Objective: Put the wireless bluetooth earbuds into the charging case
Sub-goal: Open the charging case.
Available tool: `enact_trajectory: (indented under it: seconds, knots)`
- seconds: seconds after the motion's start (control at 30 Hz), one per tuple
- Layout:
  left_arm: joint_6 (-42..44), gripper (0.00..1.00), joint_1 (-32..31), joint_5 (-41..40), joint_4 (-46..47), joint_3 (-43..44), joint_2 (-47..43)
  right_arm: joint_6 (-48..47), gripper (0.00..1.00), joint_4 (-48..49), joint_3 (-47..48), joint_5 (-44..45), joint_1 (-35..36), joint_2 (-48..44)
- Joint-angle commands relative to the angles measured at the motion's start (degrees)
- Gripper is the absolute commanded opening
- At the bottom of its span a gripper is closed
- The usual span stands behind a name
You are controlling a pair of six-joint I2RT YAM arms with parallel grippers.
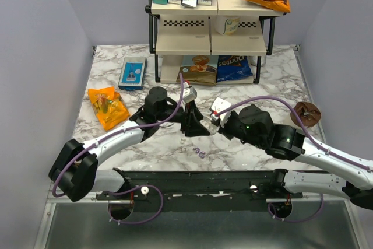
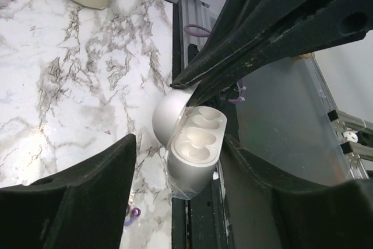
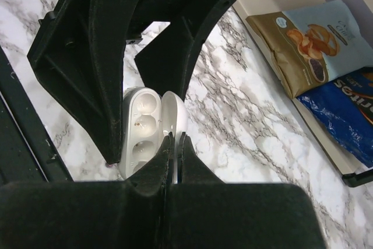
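Note:
The charging case [image 2: 192,161] looks pale grey here; its lid [image 2: 169,115] is open and both wells are empty. It hangs between my two grippers, well above the table's near middle. My right gripper [image 3: 173,138] is shut on the lid's edge [image 3: 175,115]; it also shows in the top view [image 1: 211,127]. My left gripper [image 2: 180,202] is open, its fingers on either side of the case body; the right finger [image 2: 262,202] is against it and the left stands apart. The purple earbuds [image 1: 199,153] lie on the marble below; one [image 2: 133,213] shows in the left wrist view.
A three-tier rack [image 1: 210,39] with boxes and snack bags stands at the back. A blue chip bag [image 1: 234,68] and a brown bag [image 1: 198,69] lie on its bottom shelf. An orange packet [image 1: 107,106], a blue box [image 1: 133,72] and a brown object [image 1: 306,114] lie around. A black rail [image 1: 198,182] runs along the near edge.

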Motion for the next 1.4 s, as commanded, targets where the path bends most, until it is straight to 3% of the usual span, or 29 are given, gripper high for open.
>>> enact_trajectory:
  seconds: [0.0,0.13,0.27,0.37,0.4,0.47,0.57,0.8,1.23,1.33,1.37]
  knots:
    - [-0.4,0.61,-0.3,-0.8,5.4,-2.5,-1.4,0.6,0.01,1.5,1.1,-0.9,0.4,-0.8]
    - [-1.3,0.55,-0.4,-1.6,9.6,-4.8,-2.7,0.8,0.01,1.5,0.9,-1.0,0.4,-1.3]
    - [-1.3,0.39,-0.5,-2.5,11.5,-5.7,-3.4,1.2,0.01,1.5,0.6,-1.6,0.3,-1.6]
    - [-2.1,0.37,-0.6,-3.3,12.9,-6.2,-3.7,1.5,0.01,1.5,0.4,-2.0,0.3,-1.7]
    - [-2.2,0.41,-0.6,-3.5,13.0,-6.2,-3.8,1.5,0.01,1.5,0.4,-2.1,0.4,-1.8]
    - [-2.4,0.65,-0.6,-4.2,12.6,-6.2,-4.0,1.7,0.01,1.5,0.3,-2.1,0.3,-2.1]
    - [-2.6,0.82,-0.6,-5.3,13.0,-6.6,-4.9,2.0,0.01,1.5,0.4,-2.4,0.4,-2.1]
    - [-2.9,0.84,-1.0,-5.5,13.8,-6.6,-5.5,2.2,0.01,1.6,0.3,-2.8,0.4,-1.8]
    - [-2.6,0.48,-2.1,-3.8,15.1,-6.5,-4.6,2.9,0.01,2.7,0.3,-3.9,0.4,-1.4]
    - [-2.5,0.36,-2.2,-3.8,15.2,-6.7,-4.6,2.9,0.01,2.7,0.3,-3.9,0.4,-1.6]
    - [-2.5,0.28,-2.3,-3.8,15.4,-6.8,-4.7,3.0,0.01,2.7,0.2,-4.0,0.4,-1.7]
